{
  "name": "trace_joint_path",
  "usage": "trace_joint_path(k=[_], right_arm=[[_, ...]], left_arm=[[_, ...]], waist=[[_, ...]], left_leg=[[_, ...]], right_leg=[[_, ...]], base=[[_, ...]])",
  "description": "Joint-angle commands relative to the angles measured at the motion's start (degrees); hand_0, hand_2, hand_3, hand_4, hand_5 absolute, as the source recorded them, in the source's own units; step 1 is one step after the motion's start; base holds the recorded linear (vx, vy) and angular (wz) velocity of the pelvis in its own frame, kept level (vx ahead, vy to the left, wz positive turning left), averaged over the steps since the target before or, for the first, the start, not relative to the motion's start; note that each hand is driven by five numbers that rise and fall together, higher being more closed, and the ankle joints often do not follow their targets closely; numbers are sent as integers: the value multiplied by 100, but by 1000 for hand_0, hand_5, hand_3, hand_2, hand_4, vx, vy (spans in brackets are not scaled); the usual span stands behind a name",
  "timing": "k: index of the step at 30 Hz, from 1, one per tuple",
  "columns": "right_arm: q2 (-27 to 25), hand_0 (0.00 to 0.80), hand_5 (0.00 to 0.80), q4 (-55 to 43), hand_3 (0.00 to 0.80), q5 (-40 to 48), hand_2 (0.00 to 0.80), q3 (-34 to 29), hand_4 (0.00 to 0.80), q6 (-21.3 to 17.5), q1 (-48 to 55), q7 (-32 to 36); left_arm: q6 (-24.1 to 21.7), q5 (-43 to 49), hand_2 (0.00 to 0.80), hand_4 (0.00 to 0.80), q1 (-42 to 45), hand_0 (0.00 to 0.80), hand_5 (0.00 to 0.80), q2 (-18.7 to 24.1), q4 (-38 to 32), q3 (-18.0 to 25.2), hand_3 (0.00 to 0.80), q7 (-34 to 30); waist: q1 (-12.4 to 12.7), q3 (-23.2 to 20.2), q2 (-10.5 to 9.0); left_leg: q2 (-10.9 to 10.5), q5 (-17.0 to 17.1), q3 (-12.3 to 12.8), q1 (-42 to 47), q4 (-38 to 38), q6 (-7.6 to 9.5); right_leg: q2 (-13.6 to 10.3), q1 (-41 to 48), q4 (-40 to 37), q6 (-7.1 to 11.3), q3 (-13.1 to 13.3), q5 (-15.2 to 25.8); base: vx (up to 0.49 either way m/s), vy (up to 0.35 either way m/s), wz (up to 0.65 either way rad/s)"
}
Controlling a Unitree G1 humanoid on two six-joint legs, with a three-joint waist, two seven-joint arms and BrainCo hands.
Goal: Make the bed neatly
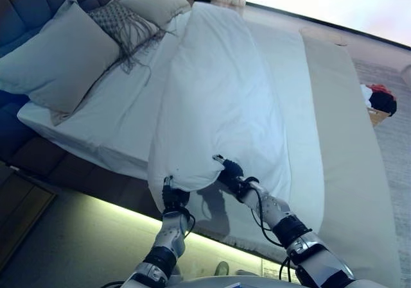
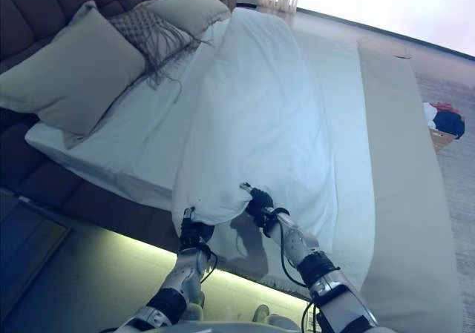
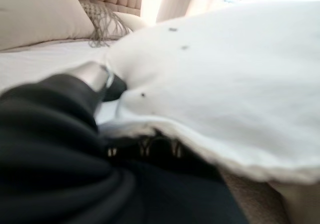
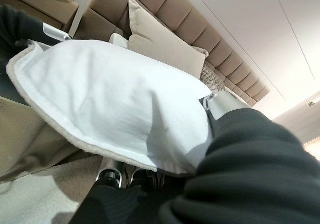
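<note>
While gripped at its near edge, lies spread in a broad, fairly smooth panel across the middle of the bed: a white, soft fabric duvet [image 1: 218,102], covering neither side fully. Going from the left: a large pale square pillow [image 1: 64,57] propped against the dark tufted headboard [image 1: 26,6], then a grey fringed cushion [image 1: 122,22] and a second pale pillow [image 1: 154,2] further along. Below those, bare white sheet [image 1: 109,121]. Left hand [image 1: 173,198] at the duvet's near corner, thumb and fingers pinching the hem from both sides, as seen in its wrist view. Right hand [image 1: 231,172] just beside it along the same edge, fingers curled under the fabric and thumb above, likewise clamped on it. Further right, a beige bedspread [image 1: 347,147] down the far side, and a basket with red and dark cloth [image 1: 380,103] on the floor.

Judged light, limp and prone to folding on itself; likely to slip from a shallow pinch. Best taken at the stitched hem near the corners, hands set well apart, so as to spread flat rather than drag in a bundle.
</note>
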Motion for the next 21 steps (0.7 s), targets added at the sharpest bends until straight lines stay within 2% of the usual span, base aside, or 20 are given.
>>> trace_joint_path(k=[1,5,8,10,13,17,21], right_arm=[[0,0,0,-113,0,-175,0,-89,0,95,-153,238],[-51,0,0,42,0,-441,0,-42,0,540,57,400],[-172,0,0,95,0,-600,0,-20,0,992,568,765],[-254,0,0,273,0,-848,0,-134,0,1141,985,970],[-343,0,0,750,0,-1227,0,-377,0,1065,1491,1228],[-389,0,0,2026,0,-1532,0,-813,0,802,1602,1623],[-426,0,0,3192,0,-1857,0,-1349,0,637,1577,1682]], left_arm=[[-216,39,800,800,-271,800,800,-301,274,-107,800,-125],[-379,159,800,800,-208,800,800,-85,386,79,800,-71],[-370,600,800,800,-45,800,800,208,306,621,800,20],[-224,900,800,800,64,800,800,469,263,1096,800,13],[96,1267,800,800,204,800,800,818,226,1771,800,-99],[389,1609,800,800,235,800,800,1089,473,2397,800,-431],[528,1764,800,800,219,800,800,1206,706,2915,800,-671]], waist=[[150,-166,-123],[146,-193,-84],[145,-211,-24],[143,-233,30],[136,-267,113],[116,-330,214],[79,-399,337]], left_leg=[[37,56,90,24,-66,-46],[14,68,82,50,-84,-42],[-4,96,71,52,-101,-38],[-25,110,44,58,-106,-27],[-71,108,6,60,-106,-3],[-136,78,-27,73,-106,13],[-239,23,-26,113,-106,38]], right_leg=[[-359,101,236,368,-2,146],[-376,117,223,377,1,160],[-391,115,210,374,1,156],[-400,120,213,375,-3,139],[-401,130,193,367,3,111],[-409,143,170,362,33,76],[-481,167,157,398,95,63]], base=[[0,0,0],[-2,19,1],[-16,58,1],[2,63,1],[-6,68,0],[-11,99,-1],[-13,190,-1]])
